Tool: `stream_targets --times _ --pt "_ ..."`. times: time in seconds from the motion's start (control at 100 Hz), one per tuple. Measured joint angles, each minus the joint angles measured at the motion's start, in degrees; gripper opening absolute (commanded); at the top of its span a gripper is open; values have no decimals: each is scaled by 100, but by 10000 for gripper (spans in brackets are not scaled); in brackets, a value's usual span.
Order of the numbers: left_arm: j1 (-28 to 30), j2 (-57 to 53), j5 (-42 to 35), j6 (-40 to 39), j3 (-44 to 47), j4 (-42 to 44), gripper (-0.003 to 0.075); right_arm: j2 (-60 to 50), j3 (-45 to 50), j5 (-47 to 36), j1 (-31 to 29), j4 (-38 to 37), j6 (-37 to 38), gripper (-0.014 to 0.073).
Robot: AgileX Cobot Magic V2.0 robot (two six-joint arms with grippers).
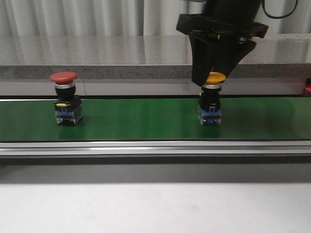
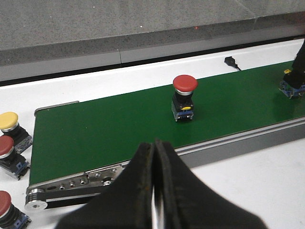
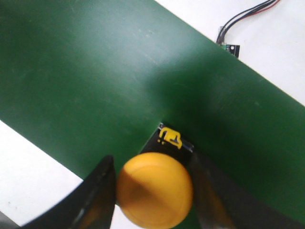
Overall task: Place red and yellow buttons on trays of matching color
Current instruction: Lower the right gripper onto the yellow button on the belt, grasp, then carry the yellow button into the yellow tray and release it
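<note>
A yellow button (image 1: 214, 77) stands on the green conveyor belt (image 1: 146, 119) at the right. My right gripper (image 1: 215, 80) comes down over it. In the right wrist view its fingers press both sides of the yellow cap (image 3: 155, 194), so the right gripper (image 3: 153, 191) is shut on it. The button's base still rests on the belt. A red button (image 1: 64, 77) stands on the belt at the left and also shows in the left wrist view (image 2: 185, 84). My left gripper (image 2: 155, 152) is shut and empty, in front of the belt's near rail. Only the edge of a red tray is in view, at the far right.
In the left wrist view, spare buttons sit on the white table past the belt's end: one yellow (image 2: 9, 121) and two red (image 2: 5, 145) (image 2: 4, 202). A small black cable connector (image 2: 231, 61) lies behind the belt. A grey ledge runs along the back.
</note>
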Motion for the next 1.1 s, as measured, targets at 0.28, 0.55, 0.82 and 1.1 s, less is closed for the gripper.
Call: stream_targets --times 0.28,0.55,0.82,1.1 --pt "0 0 0 0 0 0 -21 -12 -12 -37 0 -34 -13 180" --pt "0 0 0 0 0 0 -21 -486 -12 -27 -132 -13 246 180" --pt "0 0 0 0 0 0 -21 -952 -12 103 -938 -13 482 180" --pt "0 0 0 0 0 0 -21 -1179 109 303 -2206 -13 786 180"
